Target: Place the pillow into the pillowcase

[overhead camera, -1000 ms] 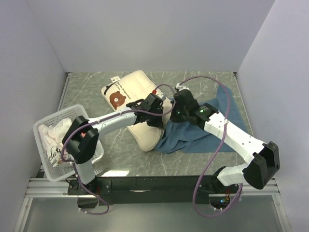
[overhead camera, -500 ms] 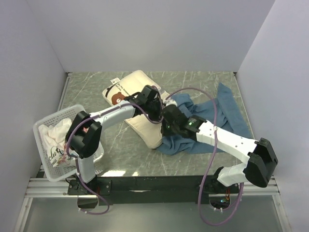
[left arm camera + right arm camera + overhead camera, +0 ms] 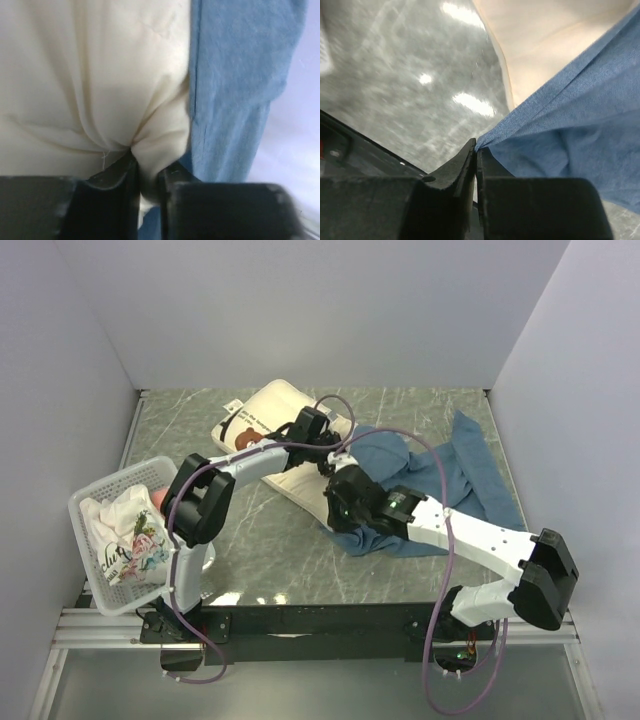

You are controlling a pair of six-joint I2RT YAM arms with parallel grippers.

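Grey-green marbled tabletop (image 3: pixel 260 540), boxed by pale walls (image 3: pixel 300 310).
Left gripper (image 3: pixel 147 172) pinches a fold of the cream-white quilted pillow (image 3: pixel 268 408), lying at eleven o'clock; right gripper (image 3: pixel 476 150) is clamped on the blue cloth pillowcase (image 3: pixel 460 475) edge.

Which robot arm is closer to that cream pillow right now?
Left. The left end effector is shut on a fold of the pillow itself. The right end effector pinches the edge of the blue pillowcase, just beside the pillow.
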